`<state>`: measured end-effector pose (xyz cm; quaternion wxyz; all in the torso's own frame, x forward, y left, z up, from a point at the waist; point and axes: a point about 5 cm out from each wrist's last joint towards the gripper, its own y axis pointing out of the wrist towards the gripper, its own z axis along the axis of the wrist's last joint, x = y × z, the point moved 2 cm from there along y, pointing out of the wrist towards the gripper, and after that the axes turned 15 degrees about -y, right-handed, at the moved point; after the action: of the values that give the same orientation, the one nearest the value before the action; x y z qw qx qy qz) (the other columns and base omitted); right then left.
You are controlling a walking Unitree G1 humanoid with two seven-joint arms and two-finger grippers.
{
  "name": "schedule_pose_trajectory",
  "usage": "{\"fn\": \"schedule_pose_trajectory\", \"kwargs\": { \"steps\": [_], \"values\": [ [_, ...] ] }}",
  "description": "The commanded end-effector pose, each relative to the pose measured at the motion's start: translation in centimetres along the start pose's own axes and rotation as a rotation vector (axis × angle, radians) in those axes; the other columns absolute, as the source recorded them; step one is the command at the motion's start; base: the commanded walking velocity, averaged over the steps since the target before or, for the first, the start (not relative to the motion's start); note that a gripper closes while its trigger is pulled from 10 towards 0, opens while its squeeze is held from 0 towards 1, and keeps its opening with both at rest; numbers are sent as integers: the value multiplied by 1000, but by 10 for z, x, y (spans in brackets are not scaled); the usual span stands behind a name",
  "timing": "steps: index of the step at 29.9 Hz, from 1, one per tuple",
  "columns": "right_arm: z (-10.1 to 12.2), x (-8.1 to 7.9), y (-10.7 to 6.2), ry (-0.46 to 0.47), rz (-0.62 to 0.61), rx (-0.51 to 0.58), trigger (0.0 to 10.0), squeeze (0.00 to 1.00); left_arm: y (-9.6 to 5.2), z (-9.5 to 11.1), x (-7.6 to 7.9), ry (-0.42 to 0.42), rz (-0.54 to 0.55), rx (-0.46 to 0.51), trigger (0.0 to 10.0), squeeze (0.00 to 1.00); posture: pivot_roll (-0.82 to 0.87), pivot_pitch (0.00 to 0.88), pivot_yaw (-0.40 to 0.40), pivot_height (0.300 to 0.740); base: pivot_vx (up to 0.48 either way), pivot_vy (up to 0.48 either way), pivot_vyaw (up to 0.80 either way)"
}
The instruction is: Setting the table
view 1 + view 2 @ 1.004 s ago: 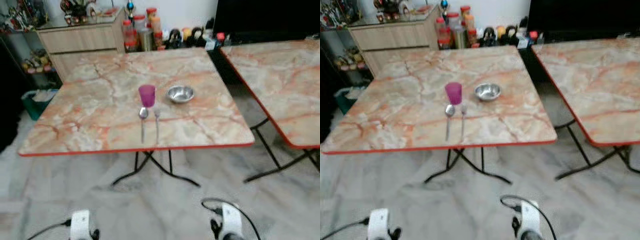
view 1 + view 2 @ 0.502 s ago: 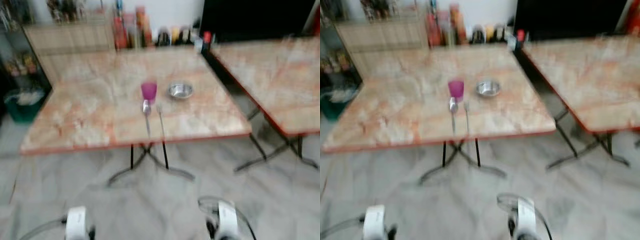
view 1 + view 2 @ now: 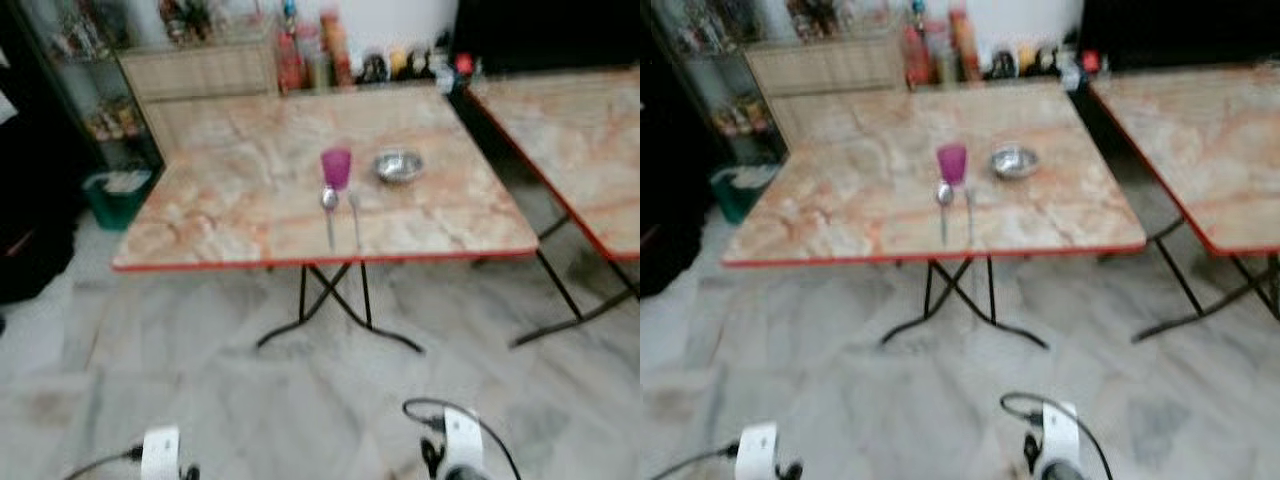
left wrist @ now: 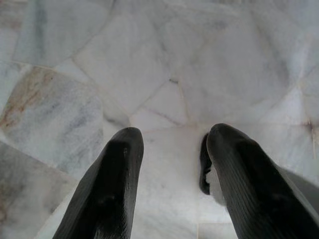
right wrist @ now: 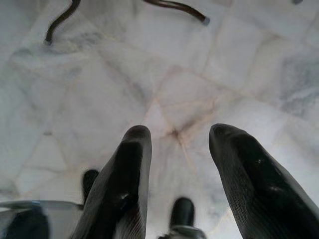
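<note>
1. Hanging low over the floor [image 4: 164, 59], my left claw [image 4: 172, 149] and right claw [image 5: 177, 149] are both spread, empty.
2. I judge one setting laid on the table [image 3: 230, 190]: cup [image 3: 336, 167], bowl [image 3: 398, 166].
3. Spoon [image 3: 329, 212] and fork [image 3: 354, 218] lie parallel, heads toward the cup, handles toward me.
</note>
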<state>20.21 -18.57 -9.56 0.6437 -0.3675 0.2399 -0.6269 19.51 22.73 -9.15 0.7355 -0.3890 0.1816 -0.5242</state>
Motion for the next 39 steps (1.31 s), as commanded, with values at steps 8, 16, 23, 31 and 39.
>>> {"fn": "schedule_pose_trajectory", "kwargs": {
  "steps": [8, 16, 23, 31, 39],
  "values": [
    [2, -5, 0, 19, 10, 2, 10000, 0, 0, 2, -2, -3, 7, 7, 10000, 0, 100, 0, 60, 740, 241, 0, 202],
    [4, -5, 1, 10, 15, 5, 10000, 0, 0, 0, 1, 10, -7, -1, 10000, 0, 89, 0, 64, 740, 244, 0, 0],
    [1, -5, 0, -12, 14, 2, 10000, 0, 0, 0, 3, 8, -10, -2, 10000, 0, 98, 0, 57, 740, 257, 0, 0],
    [-2, -4, 0, -1, 10, -8, 10000, 0, 0, -2, 4, -1, -11, -5, 10000, 0, 92, 0, 56, 740, 269, 0, 0],
    [-1, -1, 0, 2, 4, -5, 10000, 0, 0, -3, 6, 2, -17, -8, 10000, 0, 89, 0, 55, 740, 270, 0, 0]
  ]
}}
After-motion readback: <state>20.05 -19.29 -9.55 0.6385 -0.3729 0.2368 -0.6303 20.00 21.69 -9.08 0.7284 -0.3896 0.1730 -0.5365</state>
